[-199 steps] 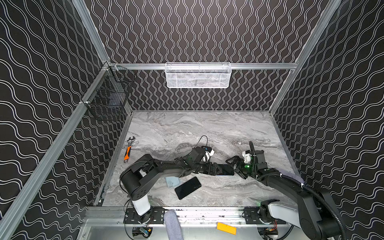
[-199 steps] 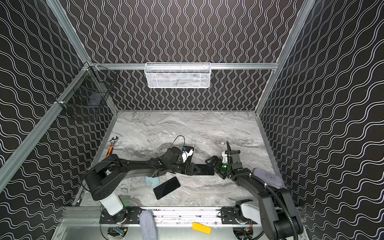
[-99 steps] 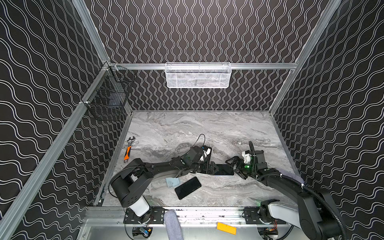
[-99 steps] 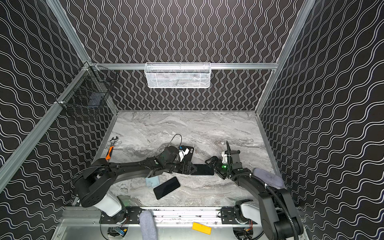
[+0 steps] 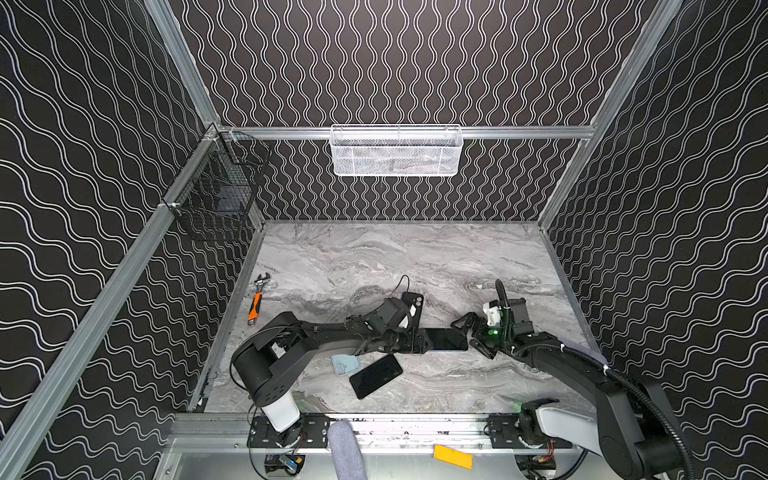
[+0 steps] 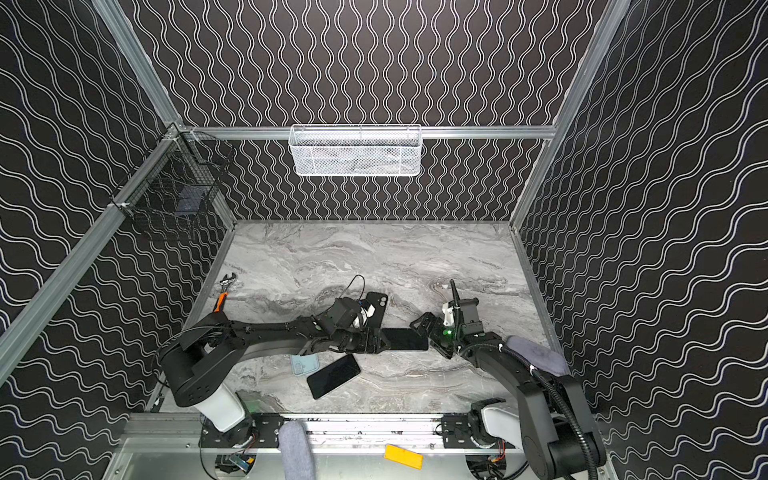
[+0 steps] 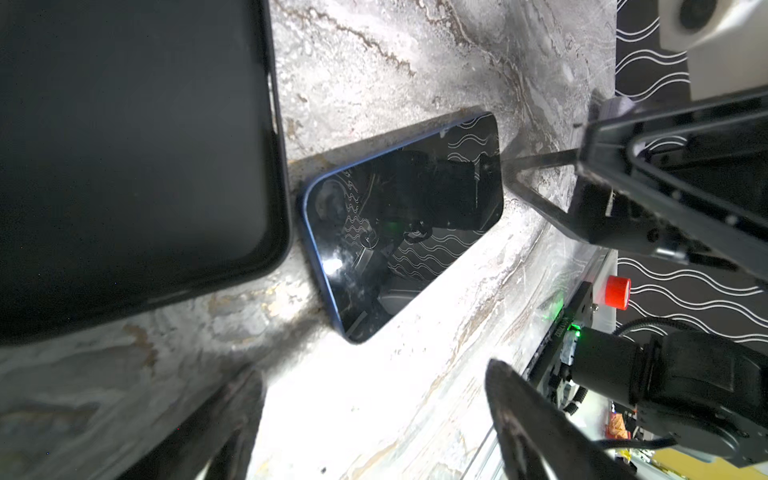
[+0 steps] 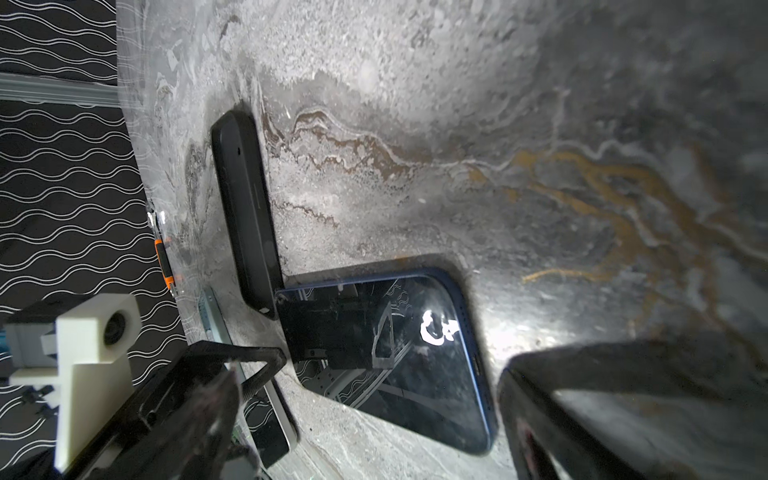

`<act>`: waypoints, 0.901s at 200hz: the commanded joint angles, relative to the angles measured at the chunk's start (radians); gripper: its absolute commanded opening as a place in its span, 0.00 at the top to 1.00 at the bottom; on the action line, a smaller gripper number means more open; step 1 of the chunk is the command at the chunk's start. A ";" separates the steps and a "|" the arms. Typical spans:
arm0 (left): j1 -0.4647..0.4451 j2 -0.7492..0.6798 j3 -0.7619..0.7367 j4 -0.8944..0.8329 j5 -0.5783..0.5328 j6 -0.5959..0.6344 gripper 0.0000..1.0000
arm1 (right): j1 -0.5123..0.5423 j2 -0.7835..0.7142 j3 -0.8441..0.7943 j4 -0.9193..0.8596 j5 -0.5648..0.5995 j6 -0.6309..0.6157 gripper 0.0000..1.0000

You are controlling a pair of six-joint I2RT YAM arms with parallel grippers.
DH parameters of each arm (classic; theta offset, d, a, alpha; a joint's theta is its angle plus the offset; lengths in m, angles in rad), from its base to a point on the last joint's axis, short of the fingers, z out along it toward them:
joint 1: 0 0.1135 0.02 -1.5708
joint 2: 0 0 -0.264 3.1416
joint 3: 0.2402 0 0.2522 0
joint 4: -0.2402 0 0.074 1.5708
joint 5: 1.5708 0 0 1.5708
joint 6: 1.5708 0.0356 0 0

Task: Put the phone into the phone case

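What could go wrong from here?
The blue-edged dark phone lies flat on the marble tabletop, so it may slide instead of lifting. The open left claw and open right claw sit at its opposite ends and could collide. The black phone case beside it might get nudged.

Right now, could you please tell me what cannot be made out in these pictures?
- Black case: mostly behind the left arm, both top views.
- Light blue case: partly under that arm.
- Black wire basket: contents too dark, top views.
- Left hand: blurred, cropped in left wrist view.
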 commanded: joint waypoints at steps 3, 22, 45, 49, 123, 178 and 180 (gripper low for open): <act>0.001 0.029 0.020 0.042 -0.003 -0.014 0.13 | 0.001 0.025 -0.001 -0.148 0.085 -0.015 0.00; 0.003 0.047 0.026 0.053 -0.009 -0.021 0.13 | 0.003 0.041 0.002 -0.139 0.080 -0.015 0.01; 0.002 0.068 0.036 0.057 -0.008 -0.022 0.13 | 0.005 0.054 0.008 -0.135 0.082 -0.021 0.01; 0.002 0.070 0.037 0.058 -0.007 -0.025 0.13 | 0.004 0.056 0.010 -0.136 0.084 -0.021 0.01; 0.009 0.099 0.036 0.093 -0.006 -0.030 0.12 | 0.027 0.113 0.033 -0.107 0.084 -0.016 0.01; 0.024 0.096 -0.028 0.241 0.008 -0.060 0.11 | 0.087 0.157 0.009 -0.060 0.084 0.028 0.00; 0.024 0.095 -0.031 0.248 0.008 -0.061 0.11 | 0.088 0.157 0.007 -0.058 0.083 0.030 0.00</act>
